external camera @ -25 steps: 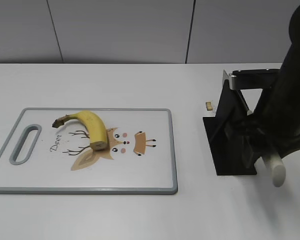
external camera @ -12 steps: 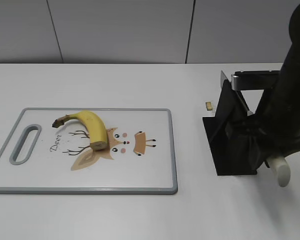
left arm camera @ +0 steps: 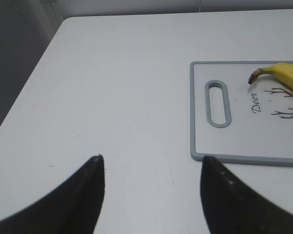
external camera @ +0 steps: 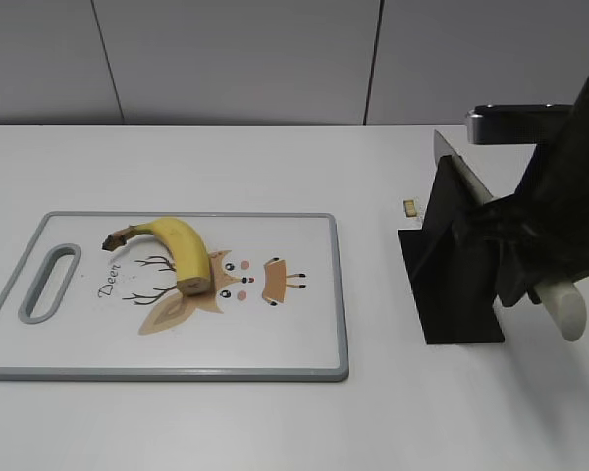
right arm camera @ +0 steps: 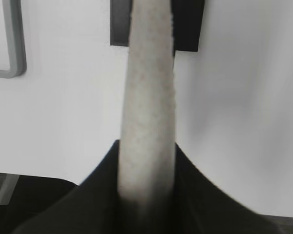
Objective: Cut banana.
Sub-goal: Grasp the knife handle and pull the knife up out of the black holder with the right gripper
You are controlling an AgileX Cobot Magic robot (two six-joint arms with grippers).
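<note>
A: Where is the banana (external camera: 177, 252) right now?

B: It lies on the white cutting board (external camera: 275, 348), left of the middle, partly over the deer drawing (external camera: 226, 285). Its dark stem points toward the board's handle slot (external camera: 49, 283), and its flat cut end faces the front edge. Nothing touches it.

A: And the right pincer (right arm camera: 147, 195)?

B: It is closed around a pale knife handle (right arm camera: 149, 107), off to the right of the board. In the wrist view the handle runs straight up between the two dark fingers toward a black knife stand (external camera: 452, 285) on the tabletop (external camera: 226, 157). From the outside view the handle's rounded end sticks out below the arm.

A: The left pincer (left arm camera: 151, 170)?

B: Spread wide and holding nothing. It hovers over bare tabletop, just left of the board's handle end, well apart from the banana.

A: Anything else around?

B: A tiny tan scrap (external camera: 409, 207) sits just left of the stand.
</note>
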